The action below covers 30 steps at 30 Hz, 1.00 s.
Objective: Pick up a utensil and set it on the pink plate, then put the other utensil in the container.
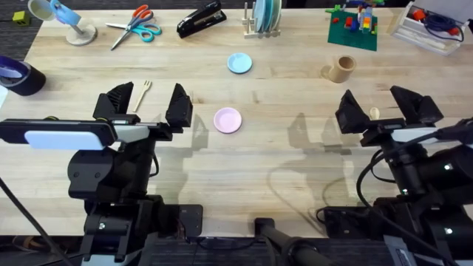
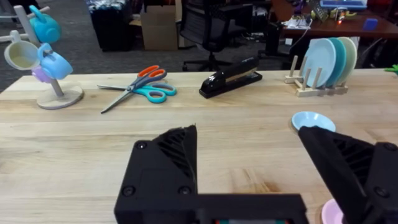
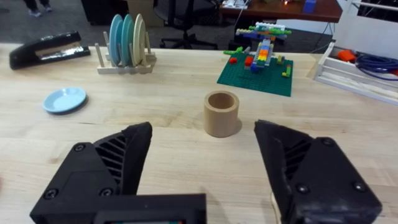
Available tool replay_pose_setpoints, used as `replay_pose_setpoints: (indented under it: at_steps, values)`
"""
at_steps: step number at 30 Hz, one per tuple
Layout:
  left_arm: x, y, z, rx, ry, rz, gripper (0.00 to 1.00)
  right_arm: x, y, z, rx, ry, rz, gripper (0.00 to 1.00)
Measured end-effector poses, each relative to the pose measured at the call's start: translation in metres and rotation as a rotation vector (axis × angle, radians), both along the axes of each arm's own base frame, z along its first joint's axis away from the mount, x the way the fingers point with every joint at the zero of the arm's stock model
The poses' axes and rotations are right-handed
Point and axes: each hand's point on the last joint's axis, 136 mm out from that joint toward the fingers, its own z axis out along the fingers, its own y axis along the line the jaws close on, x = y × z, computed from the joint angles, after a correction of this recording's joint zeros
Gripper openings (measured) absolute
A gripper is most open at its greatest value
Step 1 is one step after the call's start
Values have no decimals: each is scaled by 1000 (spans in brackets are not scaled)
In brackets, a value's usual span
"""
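One fork (image 1: 143, 93), seemingly one spoon (image 1: 374, 113)

fork (image 1: 143, 94) left of plate (image 1: 228, 120), container (image 1: 342, 69) right.

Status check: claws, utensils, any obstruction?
Both claws open: left claw over fork, right claw over spoon. Pink plate bare. Cup unobstructed.

Pale wooden desk (image 1: 295, 170) with visible grain, dark carpeted floor (image 2: 118, 62) beyond, black office chair (image 2: 211, 28) behind, cardboard box (image 2: 158, 28) on floor
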Motion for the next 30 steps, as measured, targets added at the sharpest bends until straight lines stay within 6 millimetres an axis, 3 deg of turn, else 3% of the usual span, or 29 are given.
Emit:
replay_pose_setpoints:
  at_steps: [27,30]
  values:
    - [-3,0,8,0,9,0,995,-2,0,4,-13,12,1,995]
    - [-12,0,26,0,39,0,994,-6,0,19,9,8,-1,995]
